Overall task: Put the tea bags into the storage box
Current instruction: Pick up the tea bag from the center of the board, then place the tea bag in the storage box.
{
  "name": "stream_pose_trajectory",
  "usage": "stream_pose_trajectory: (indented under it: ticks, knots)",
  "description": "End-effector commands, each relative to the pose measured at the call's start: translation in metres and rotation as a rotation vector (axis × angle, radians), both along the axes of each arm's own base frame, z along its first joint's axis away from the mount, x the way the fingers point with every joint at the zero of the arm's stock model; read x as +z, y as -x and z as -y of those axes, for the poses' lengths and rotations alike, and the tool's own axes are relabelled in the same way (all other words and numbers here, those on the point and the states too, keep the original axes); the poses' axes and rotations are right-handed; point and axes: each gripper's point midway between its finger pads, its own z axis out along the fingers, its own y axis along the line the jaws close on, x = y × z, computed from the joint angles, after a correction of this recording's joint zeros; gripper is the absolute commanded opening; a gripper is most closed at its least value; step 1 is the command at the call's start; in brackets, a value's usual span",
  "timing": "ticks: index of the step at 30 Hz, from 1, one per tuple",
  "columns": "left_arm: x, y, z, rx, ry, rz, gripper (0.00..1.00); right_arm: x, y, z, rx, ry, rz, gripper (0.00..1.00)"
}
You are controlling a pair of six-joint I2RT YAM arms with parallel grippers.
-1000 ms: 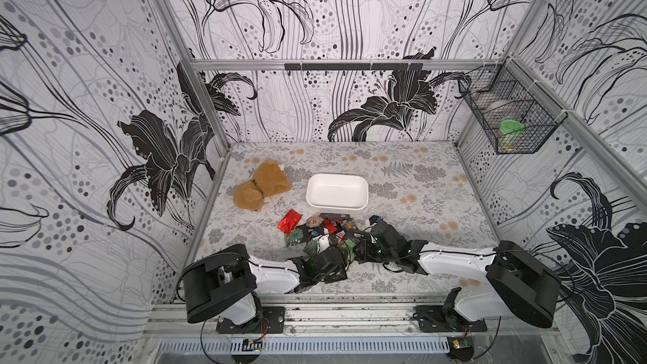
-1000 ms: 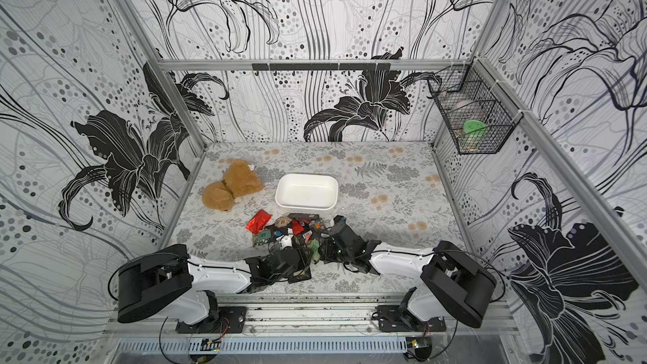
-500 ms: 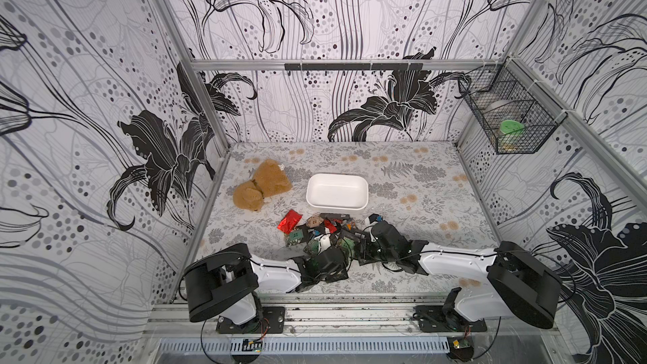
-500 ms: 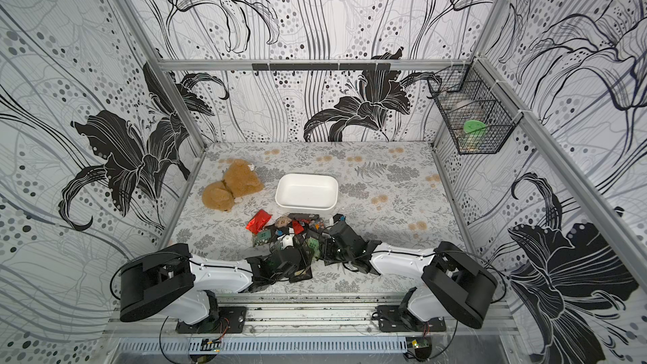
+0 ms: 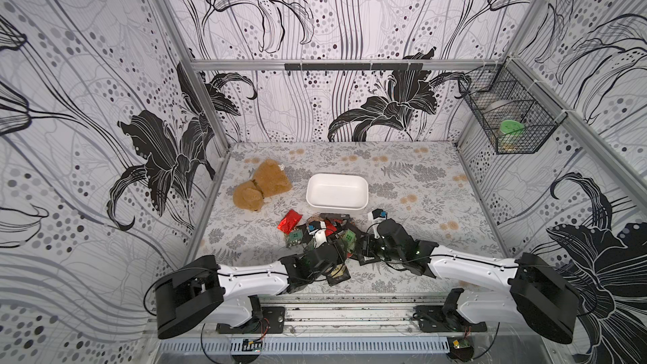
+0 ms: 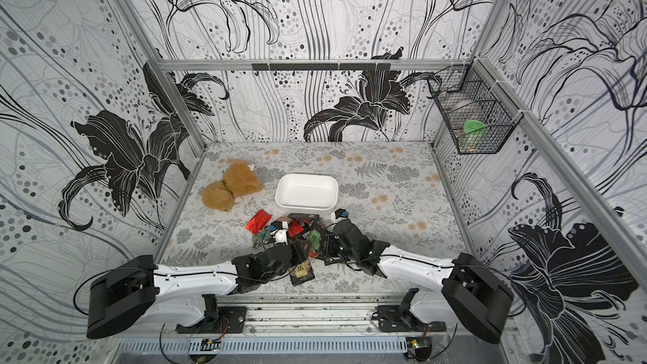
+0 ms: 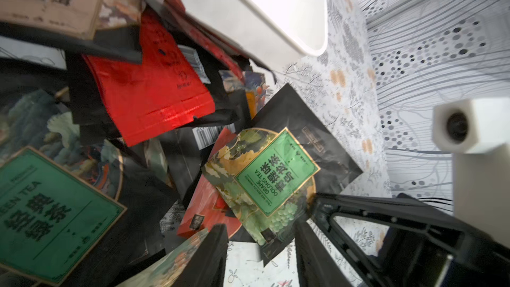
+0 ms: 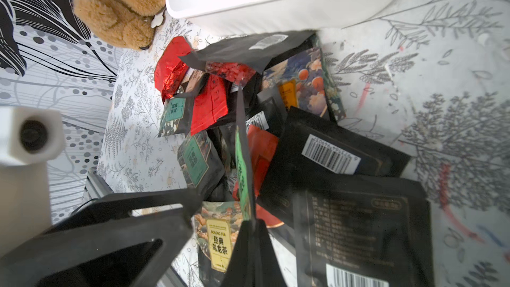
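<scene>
I am working the heap of bags, which is lying just near of the box, its far edge right up against the near wall. The box is sitting empty at mid-table. My right gripper is coming in from the right and clamping fully closed on one bag. That bag is standing on edge, thin side to the wrist camera. I am judging that to be the sensible hold, since a flat foil sachet is offering little else to catch. I cannot tell whether it is off the table. My left gripper is hovering on the heap's near side, jaws about half apart over a corner of the oolong bag and gripping nothing. It is probably lining up its own pick. The likely trouble is overlapping bags dragging along when the right arm is lifting toward the rim.
</scene>
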Motion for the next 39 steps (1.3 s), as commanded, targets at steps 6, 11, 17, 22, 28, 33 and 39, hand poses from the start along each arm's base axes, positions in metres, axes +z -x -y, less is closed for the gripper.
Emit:
stream_pose_trajectory:
  ticks: [6,11,17,22,28,33,39]
  knots:
    - [0.007,-0.001,-0.046,0.136,-0.035,0.057,0.49,0.015,-0.004,0.030,-0.062,0.132,0.064,0.00]
    - [0.006,0.000,-0.063,0.186,-0.016,0.067,0.50,0.034,-0.006,0.035,-0.080,0.117,0.112,0.00]
    - [0.005,0.001,-0.073,0.217,-0.018,0.070,0.51,0.059,-0.014,0.034,-0.092,0.115,0.161,0.00]
    - [-0.001,0.003,-0.086,0.261,-0.013,0.067,0.51,0.089,-0.029,0.030,-0.115,0.125,0.229,0.00]
    - [-0.005,0.006,-0.102,0.306,0.000,0.070,0.52,0.129,-0.058,0.009,-0.120,0.156,0.339,0.00]
    - [-0.008,0.009,-0.112,0.329,-0.003,0.064,0.52,0.139,-0.095,-0.026,-0.096,0.225,0.376,0.00]
    - [-0.011,0.013,-0.120,0.338,0.014,0.056,0.53,0.139,-0.144,-0.067,-0.077,0.254,0.380,0.00]
